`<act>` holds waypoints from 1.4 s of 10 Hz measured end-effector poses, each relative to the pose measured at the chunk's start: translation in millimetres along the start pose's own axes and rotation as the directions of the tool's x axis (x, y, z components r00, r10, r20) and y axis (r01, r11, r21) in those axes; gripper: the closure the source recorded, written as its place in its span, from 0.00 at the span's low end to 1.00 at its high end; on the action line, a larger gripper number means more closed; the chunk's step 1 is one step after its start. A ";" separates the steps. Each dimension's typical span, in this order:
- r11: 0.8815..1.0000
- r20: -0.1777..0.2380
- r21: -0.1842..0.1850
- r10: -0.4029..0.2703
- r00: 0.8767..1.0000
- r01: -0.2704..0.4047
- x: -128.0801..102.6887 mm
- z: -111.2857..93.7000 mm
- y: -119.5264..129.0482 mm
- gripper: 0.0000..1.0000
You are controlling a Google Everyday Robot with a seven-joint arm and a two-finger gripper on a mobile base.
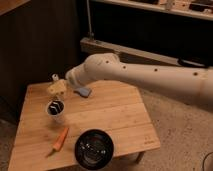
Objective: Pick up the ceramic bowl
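The ceramic bowl (93,146) is wide, black and glossy with pale rings inside. It sits on the wooden table (115,112) near the front edge. My gripper (56,86) is at the far left of the table, well behind and to the left of the bowl. It hovers high above a small white cup (56,111) with a dark inside. The white arm (135,72) reaches in from the right.
An orange carrot (61,139) lies left of the bowl. A blue sponge (83,91) lies at the back, next to my wrist. A dark wall and a shelf unit (150,30) stand behind the table. Speckled floor (175,130) is to the right.
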 end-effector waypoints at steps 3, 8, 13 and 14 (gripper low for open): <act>0.990 -0.078 0.118 0.081 0.994 -0.072 20.2 -36.3 -20.4 0.20; 0.986 -0.140 0.162 0.064 0.988 -0.041 23.2 -33.5 -22.1 0.20; 0.983 -0.396 0.180 0.034 0.917 0.041 101.0 -20.0 -13.7 0.20; 0.985 -0.403 0.169 0.037 0.915 0.035 119.0 -21.4 -13.3 0.20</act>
